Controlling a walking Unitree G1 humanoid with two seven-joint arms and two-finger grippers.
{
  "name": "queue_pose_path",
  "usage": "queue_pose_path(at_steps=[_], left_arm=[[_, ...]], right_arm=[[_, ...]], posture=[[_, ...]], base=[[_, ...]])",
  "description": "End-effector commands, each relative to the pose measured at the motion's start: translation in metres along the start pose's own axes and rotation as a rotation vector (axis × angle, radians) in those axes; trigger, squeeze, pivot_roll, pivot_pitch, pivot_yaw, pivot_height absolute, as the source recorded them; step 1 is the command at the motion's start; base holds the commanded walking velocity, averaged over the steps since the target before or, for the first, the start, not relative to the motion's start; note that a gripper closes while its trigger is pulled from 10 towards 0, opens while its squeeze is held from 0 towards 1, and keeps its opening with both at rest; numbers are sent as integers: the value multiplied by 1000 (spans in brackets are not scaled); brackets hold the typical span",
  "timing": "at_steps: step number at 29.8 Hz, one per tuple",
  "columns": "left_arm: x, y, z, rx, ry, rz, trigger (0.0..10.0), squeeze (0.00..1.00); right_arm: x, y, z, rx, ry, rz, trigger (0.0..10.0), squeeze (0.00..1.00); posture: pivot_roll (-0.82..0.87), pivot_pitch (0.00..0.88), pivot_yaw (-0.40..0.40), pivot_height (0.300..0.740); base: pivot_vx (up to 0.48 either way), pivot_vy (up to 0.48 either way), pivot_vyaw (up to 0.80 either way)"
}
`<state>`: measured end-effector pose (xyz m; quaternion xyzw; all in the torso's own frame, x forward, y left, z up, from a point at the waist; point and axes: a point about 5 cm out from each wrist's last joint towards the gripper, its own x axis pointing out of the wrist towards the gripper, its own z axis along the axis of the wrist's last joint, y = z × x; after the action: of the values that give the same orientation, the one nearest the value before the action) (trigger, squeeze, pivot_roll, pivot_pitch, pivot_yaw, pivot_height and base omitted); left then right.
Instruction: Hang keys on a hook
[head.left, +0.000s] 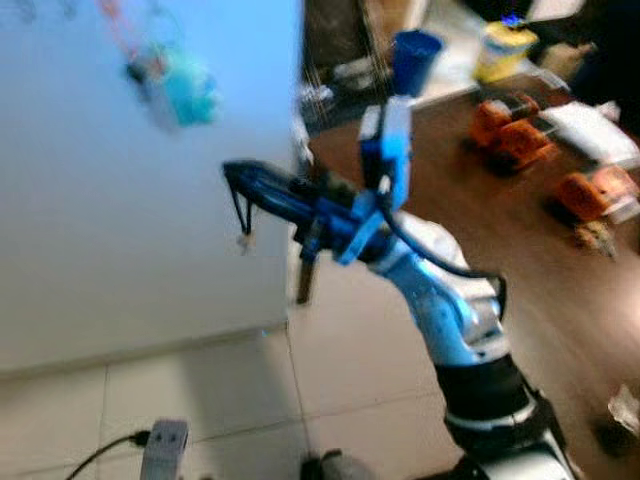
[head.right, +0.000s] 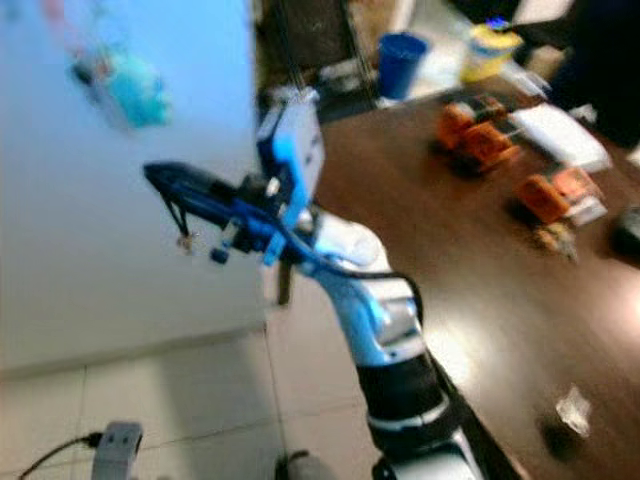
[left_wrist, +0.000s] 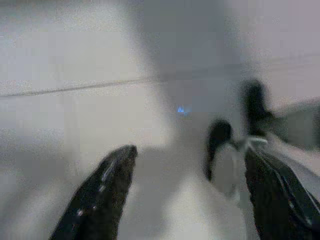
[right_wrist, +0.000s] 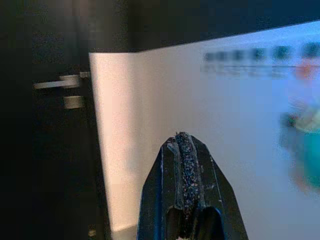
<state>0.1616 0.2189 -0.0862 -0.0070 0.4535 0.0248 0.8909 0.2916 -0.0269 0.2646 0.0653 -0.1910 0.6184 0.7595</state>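
sideways, right tool pinches dangling cord.

No text, label, brand or number can be read anywhere. A row of dark marks runs along the top of the white wall, but blur leaves them unreadable.

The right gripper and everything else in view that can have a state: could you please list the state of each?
Right gripper: raised toward the white wall, fingers shut, a small cord dangling beneath.
Left gripper: open, over the floor tiles.
Teal keychain: hanging on the white wall, blurred.
Blue cup: upright.
Orange toy trucks: resting on the dark table.
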Motion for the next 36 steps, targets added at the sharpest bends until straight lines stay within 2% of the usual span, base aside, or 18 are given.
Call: queue_pose_path(at_steps=[1,10,16,21,27,29,33,36], left_arm=[[-4,6,-14,-32,48,28,10000,0],[-4,7,-14,-33,52,37,10000,0],[-4,6,-15,-31,54,35,10000,0],[-4,3,-17,-33,55,28,10000,0],[-4,0,-18,-28,58,22,10000,0],[-4,-2,-20,-8,67,8,10000,0],[-4,-4,-21,5,71,-1,10000,0],[-4,-5,-23,13,74,-7,10000,0]], right_arm=[[4,4,5,-4,-26,43,10000,0],[0,9,6,18,-35,116,10000,0],[-1,9,7,24,-40,120,10000,0],[-2,6,10,36,-55,113,10000,0],[-4,0,17,26,-68,76,10000,0],[-5,-4,24,-31,-54,37,10000,0],[-5,-7,28,-86,-30,-7,10000,0],[-7,-17,31,-182,46,-88,10000,0]], posture=[[-18,45,38,740],[-20,49,42,740],[-18,55,36,740],[-17,58,30,740],[-18,59,29,740],[-25,65,33,740],[-25,65,33,740],[-32,74,31,740]], base=[[296,0,794],[295,0,794],[286,0,794],[0,0,674],[0,0,0],[0,0,0],[0,0,0],[0,0,0]])
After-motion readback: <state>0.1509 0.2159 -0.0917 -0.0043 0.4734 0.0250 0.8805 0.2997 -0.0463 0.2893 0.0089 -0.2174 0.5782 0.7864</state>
